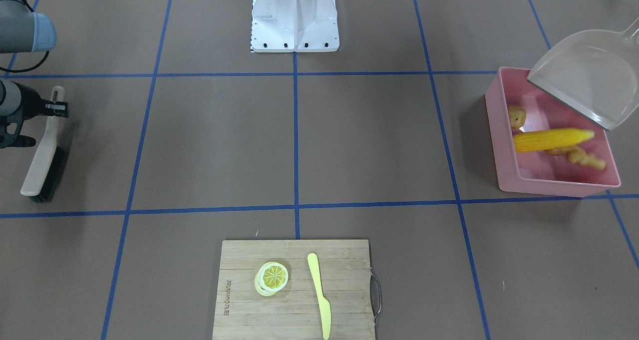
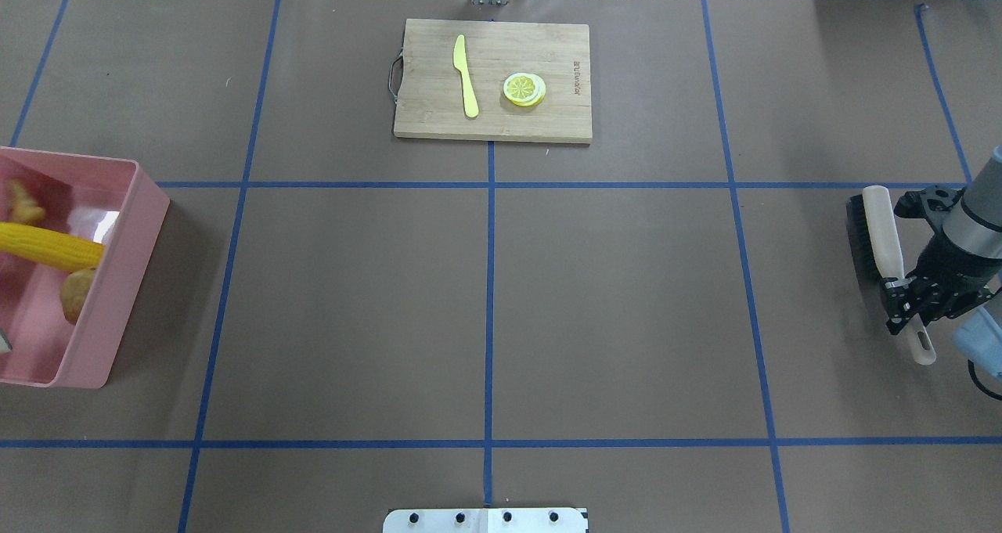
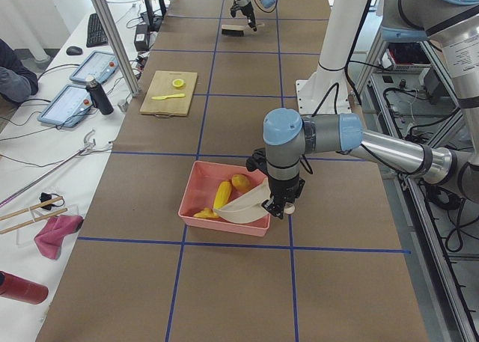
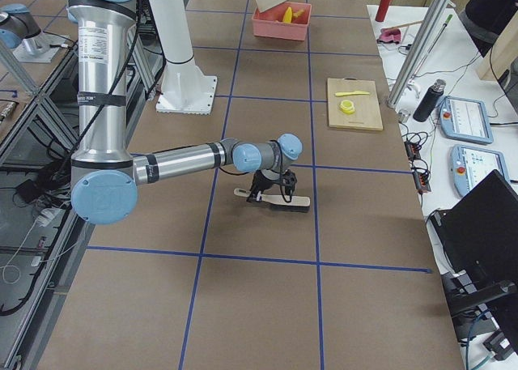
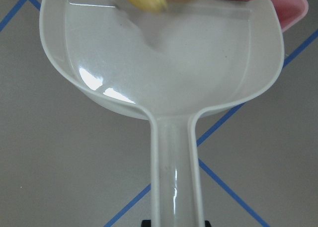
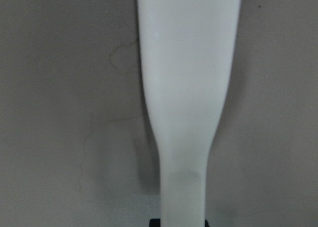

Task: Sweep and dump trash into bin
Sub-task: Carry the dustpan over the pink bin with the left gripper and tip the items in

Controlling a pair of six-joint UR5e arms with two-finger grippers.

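- At 9 o'clock on the table, seen from overhead, the bin (image 2: pixel 129 267), a large glossy pink rectangular plastic tub with tapered walls, holds all three pieces of toy trash. The yellow corn cob (image 2: pixel 47 245) lies across the middle, the knobbly tan ginger root (image 2: pixel 19 200) is at its 11 o'clock, and the brown potato (image 2: pixel 76 292) is at its 5 o'clock, against the wall.
- Over the tub's 7 o'clock corner, your left gripper (image 3: pixel 281 206) is clamped on the handle of the translucent beige plastic dustpan (image 1: pixel 584 75), which is tilted lip-down above the rim. The cob and root show blurred from the front, so you look to be at the tail of the dump.
- At 12 o'clock, the bamboo cutting board (image 2: pixel 548 118) carries a pale yellow plastic knife (image 2: pixel 466 79) and a lemon slice (image 2: pixel 524 89), lying apart. Neither is part of the job.
- At 3 o'clock, your right gripper (image 2: pixel 902 292) is closed on the white handle of the black-bristled brush (image 2: pixel 878 228), which appears to rest on the brown paper.
- No trash shows on the table. Your next move is likely to level the pan, lift it away from the rim without nudging the tub, and set it down.
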